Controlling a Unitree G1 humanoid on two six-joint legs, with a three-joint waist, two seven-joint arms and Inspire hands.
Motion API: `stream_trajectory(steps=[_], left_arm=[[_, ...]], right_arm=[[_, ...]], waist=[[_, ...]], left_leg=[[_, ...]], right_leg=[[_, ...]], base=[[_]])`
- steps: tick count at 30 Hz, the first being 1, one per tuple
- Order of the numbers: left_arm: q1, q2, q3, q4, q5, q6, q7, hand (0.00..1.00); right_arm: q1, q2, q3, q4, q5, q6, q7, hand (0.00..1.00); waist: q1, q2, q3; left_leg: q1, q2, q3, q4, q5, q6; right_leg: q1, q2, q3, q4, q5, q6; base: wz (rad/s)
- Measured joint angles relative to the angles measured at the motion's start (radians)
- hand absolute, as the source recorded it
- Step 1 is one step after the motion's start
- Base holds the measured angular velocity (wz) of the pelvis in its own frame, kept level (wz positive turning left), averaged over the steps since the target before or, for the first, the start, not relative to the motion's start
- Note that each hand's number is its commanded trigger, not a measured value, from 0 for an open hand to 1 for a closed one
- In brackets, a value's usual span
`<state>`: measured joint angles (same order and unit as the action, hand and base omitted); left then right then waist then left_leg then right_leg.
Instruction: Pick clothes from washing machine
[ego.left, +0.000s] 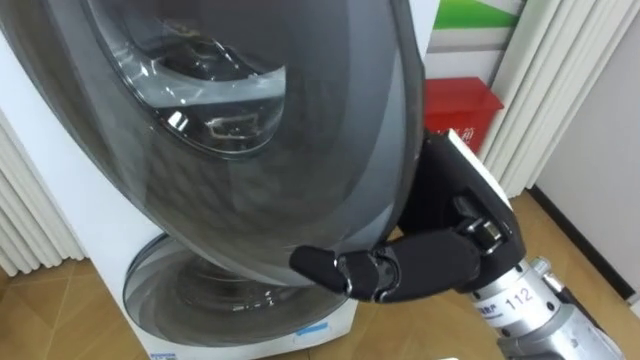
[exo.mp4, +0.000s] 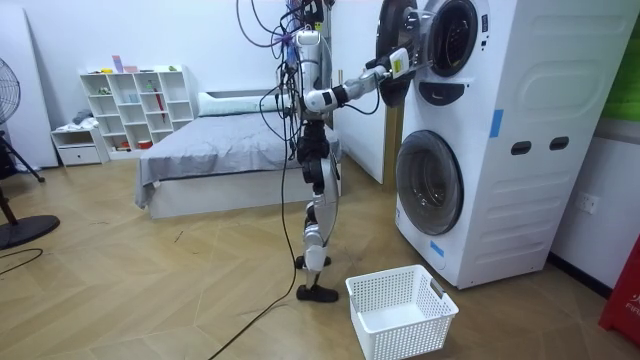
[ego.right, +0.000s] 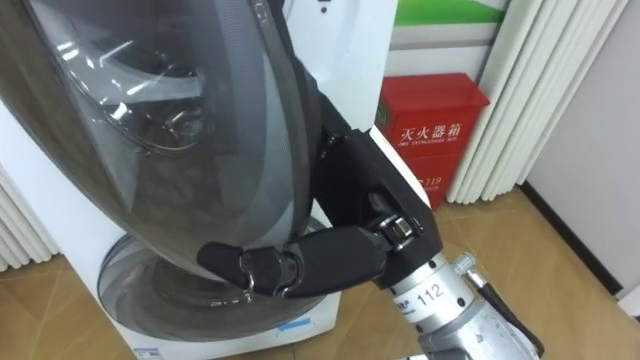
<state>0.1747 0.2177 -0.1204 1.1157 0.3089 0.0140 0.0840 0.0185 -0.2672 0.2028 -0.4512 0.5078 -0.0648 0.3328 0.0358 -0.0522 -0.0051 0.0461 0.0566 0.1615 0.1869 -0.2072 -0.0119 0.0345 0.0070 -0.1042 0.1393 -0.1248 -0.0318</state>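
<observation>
**Right hand on upper door rim**

Right hand (ego.left: 440, 265) is open around the round upper door (ego.left: 230, 150) of the washing machine (exo.mp4: 520, 120), thumb (ego.right: 235, 265) across the front rim and palm behind. The door stands swung out, its glass facing the robot. Clothes can't be made out behind it. The lower door (ego.left: 230, 300) is below the hand. A white basket (exo.mp4: 400, 310) sits on the wood floor (exo.mp4: 150, 290) far beneath, and a red box (ego.left: 465, 110) is beyond the hand.

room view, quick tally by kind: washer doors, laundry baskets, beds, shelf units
washer doors: 2
laundry basket: 1
bed: 1
shelf unit: 1
total: 5
</observation>
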Motion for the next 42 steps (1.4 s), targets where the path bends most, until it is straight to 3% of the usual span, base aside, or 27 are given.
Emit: stream_trajectory(steps=[14, 25, 30, 35, 42], left_arm=[[-0.017, 0.003, -0.002, -0.004, 0.0, 0.0, -0.009, 0.0], [-0.029, 0.004, -0.003, -0.003, -0.001, -0.014, -0.009, 0.0], [-0.03, 0.01, -0.005, 0.002, -0.001, -0.014, -0.009, 0.0], [-0.026, 0.038, -0.021, 0.004, -0.001, -0.015, -0.009, 0.0], [-0.015, 0.042, -0.019, 0.001, 0.0, -0.014, -0.024, 0.0]], right_arm=[[0.004, -0.022, 0.031, -0.006, 0.041, 0.0, 0.094, 0.0], [0.003, -0.029, 0.032, -0.006, 0.036, -0.001, 0.095, 0.0], [0.006, -0.016, 0.034, 0.001, 0.034, -0.009, 0.094, 0.0], [0.006, -0.007, 0.035, 0.054, 0.04, -0.054, 0.091, 0.0], [0.006, 0.011, 0.038, 0.068, 0.05, -0.058, 0.084, 0.0]], waist=[[0.001, 0.002, -0.0008], [0.004, -0.007, 0.0017], [0.015, -0.019, 0.0039], [0.029, -0.055, 0.0057], [0.054, -0.062, 0.0047]], left_leg=[[-0.001, 0.0, 0.0, -0.002, 0.0, 0.0], [-0.002, 0.0, -0.004, -0.001, 0.0, 0.0], [-0.002, 0.001, -0.007, -0.001, 0.004, -0.005], [-0.004, 0.006, -0.031, -0.002, 0.019, -0.017], [-0.02, 0.022, -0.057, 0.003, 0.032, -0.036]], right_leg=[[0.0, -0.001, -0.008, -0.001, 0.0, 0.0], [0.003, -0.001, -0.012, -0.002, -0.001, -0.001], [0.003, -0.003, -0.014, 0.0, -0.003, -0.005], [0.009, -0.003, -0.042, 0.003, -0.011, -0.016], [0.001, 0.011, -0.07, 0.001, -0.014, -0.035]], base=[[0.0], [0.0], [0.01], [0.14], [0.1]])
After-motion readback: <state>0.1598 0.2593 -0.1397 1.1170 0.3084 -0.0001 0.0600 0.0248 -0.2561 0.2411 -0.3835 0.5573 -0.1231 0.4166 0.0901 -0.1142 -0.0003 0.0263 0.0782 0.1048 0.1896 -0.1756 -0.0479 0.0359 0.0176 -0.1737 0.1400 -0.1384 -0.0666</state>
